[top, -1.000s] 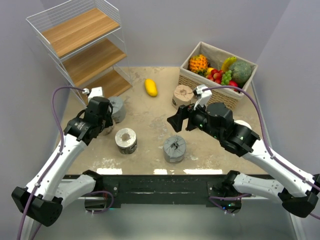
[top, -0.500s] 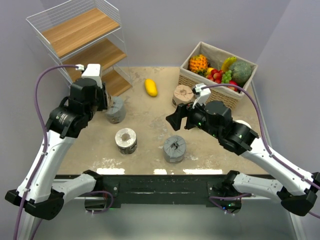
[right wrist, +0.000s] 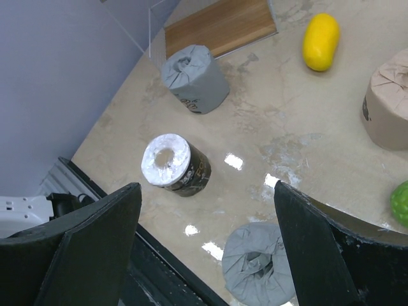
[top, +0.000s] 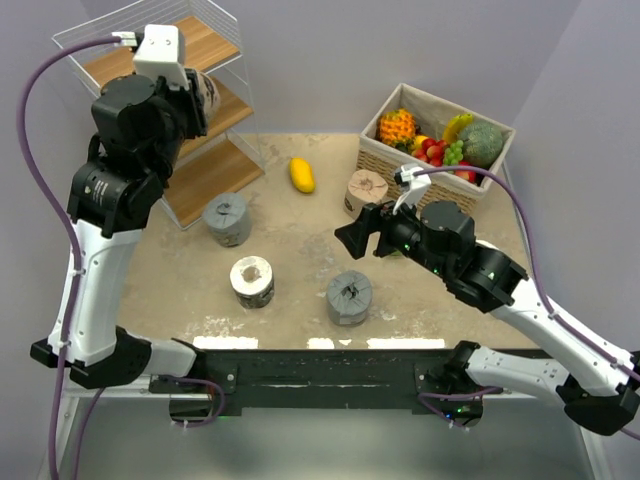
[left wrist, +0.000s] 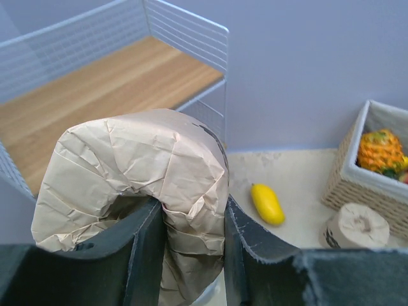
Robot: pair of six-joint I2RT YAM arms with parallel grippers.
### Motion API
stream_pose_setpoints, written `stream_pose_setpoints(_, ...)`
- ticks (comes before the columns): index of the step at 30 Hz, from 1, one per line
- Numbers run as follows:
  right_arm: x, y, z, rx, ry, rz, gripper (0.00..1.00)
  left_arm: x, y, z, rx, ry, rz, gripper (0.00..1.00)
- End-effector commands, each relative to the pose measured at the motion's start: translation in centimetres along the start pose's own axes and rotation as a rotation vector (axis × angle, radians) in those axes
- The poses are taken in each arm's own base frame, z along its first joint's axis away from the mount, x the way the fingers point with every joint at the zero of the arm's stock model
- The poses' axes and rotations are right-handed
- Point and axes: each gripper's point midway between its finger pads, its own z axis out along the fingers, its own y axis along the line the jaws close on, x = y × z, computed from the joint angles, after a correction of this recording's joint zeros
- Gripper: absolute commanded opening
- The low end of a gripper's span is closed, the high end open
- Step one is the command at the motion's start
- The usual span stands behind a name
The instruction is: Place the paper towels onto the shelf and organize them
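Left jaws: closed on the tan roll (left wrist: 137, 185), pinching its wrapped side; held high by the top board of the shelf (left wrist: 95, 95), likely for placing
Right jaws: wide apart, empty; near a grey roll (right wrist: 258, 268) on the tabletop (right wrist: 268, 127), likely next

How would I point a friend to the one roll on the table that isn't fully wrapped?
Start at the white wire shelf at far left, come toward the near edge past the grey wrapped roll by its lowest board. The next roll stands on end; unlike that and the other grey roll, its top is bare white paper with an open core hole.
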Motion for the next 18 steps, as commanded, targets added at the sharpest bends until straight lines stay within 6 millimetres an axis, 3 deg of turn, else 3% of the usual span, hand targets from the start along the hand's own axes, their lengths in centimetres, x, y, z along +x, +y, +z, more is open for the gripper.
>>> stream_pose_setpoints(1, -2.7, 1.0, -1.6, -0.024, -0.073, 0.027, 0.88, -6.0, 3.3, -0.7, -0.158, -0.197, 0.032, 0.23)
stream_pose_setpoints(7, -3.2, 0.9, -1.9, -0.016, -0.091, 0.033, 0.88, -7.5, 4.3, 1.5, -0.282, -0.260, 0.072, 0.22)
stream_pose_setpoints(14, -3.8, 0.9, -3.0, -0.021, -0.115, 0.051, 0.89, -6.3, 4.8, 6.2, -0.387, -0.205, 0.158, 0.22)
stream_pose_setpoints(18, -3.8, 0.6, -3.3, -0.010, -0.121, 0.050, 0.89, -6.8, 5.9, 6.9, -0.403, -0.219, 0.142, 0.23)
